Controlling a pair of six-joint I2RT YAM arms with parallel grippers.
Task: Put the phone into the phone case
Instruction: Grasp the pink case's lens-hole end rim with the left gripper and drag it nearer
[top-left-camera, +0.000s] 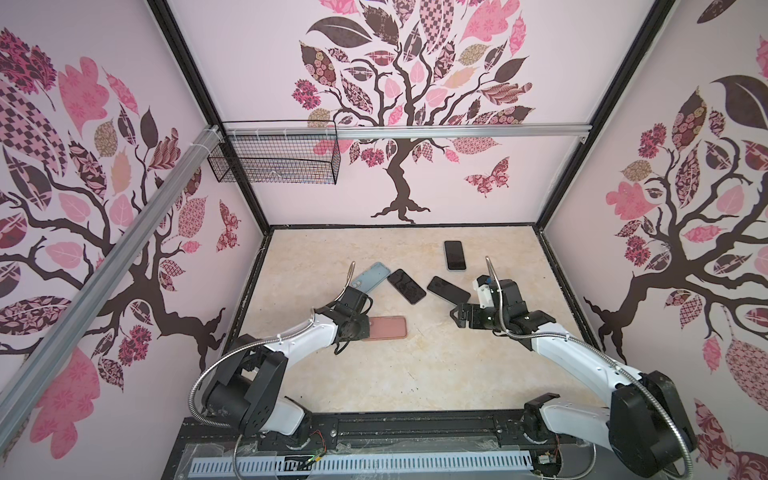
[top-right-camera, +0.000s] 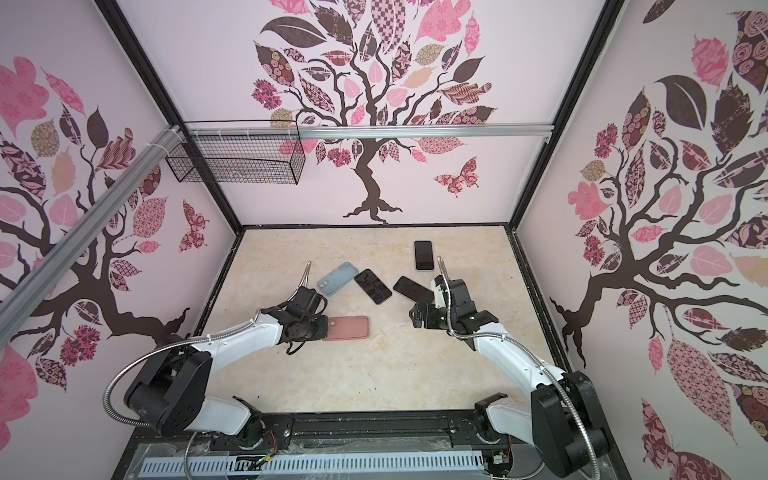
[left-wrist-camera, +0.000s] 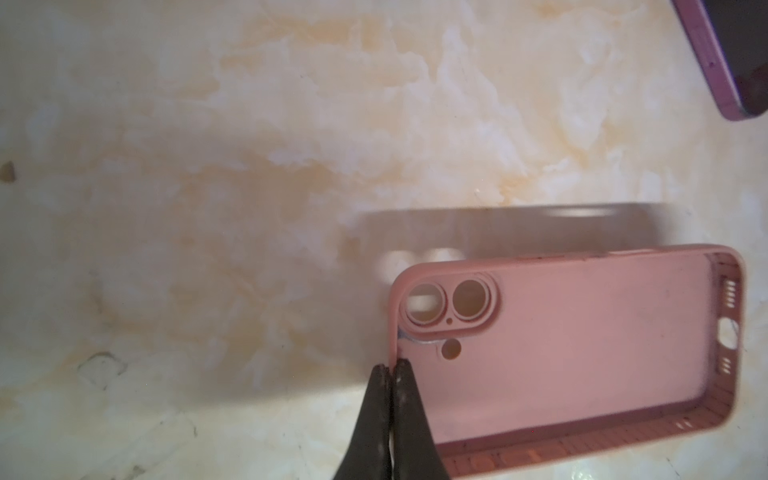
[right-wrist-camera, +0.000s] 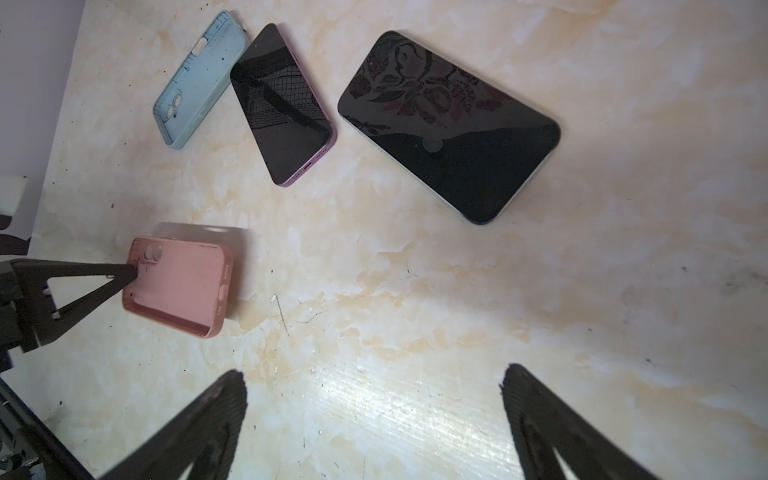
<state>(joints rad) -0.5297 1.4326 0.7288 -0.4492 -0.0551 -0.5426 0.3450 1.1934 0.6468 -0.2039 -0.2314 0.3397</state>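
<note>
1. Pink phone case (top-left-camera: 386, 328) (top-right-camera: 349, 328), left of centre in both top views, open side up, long axis across the frame. Lower right in the left wrist view (left-wrist-camera: 582, 353), camera holes at its left end.
2. Left gripper (left-wrist-camera: 390, 368), fingers pressed together on the case's short rim just below the camera holes. Same pinch at the left edge of the right wrist view (right-wrist-camera: 133, 272), on the left end of the case (right-wrist-camera: 183, 282).
3. Case's shadow offset above it on the marble table (left-wrist-camera: 208, 166) in both wrist views.
4. Purple-edged phone (top-left-camera: 406, 286) (right-wrist-camera: 282, 104), screen up, above and right of the case in the top views, apart from it. Only a corner at the upper right of the left wrist view (left-wrist-camera: 727, 54).
5. Blue case (top-left-camera: 369, 276) (right-wrist-camera: 199, 79) just left of that phone; touching or not, cannot tell.
6. Larger dark phone (top-left-camera: 448, 289) (right-wrist-camera: 449, 124) right of the purple-edged one, screen up.
7. Third phone (top-left-camera: 454, 255) farther up the frame, alone.
8. Right gripper (top-left-camera: 457, 316) (right-wrist-camera: 374, 371), fingers spread wide, nothing between them, right of centre, near the larger dark phone, well apart from the pink case.
</note>
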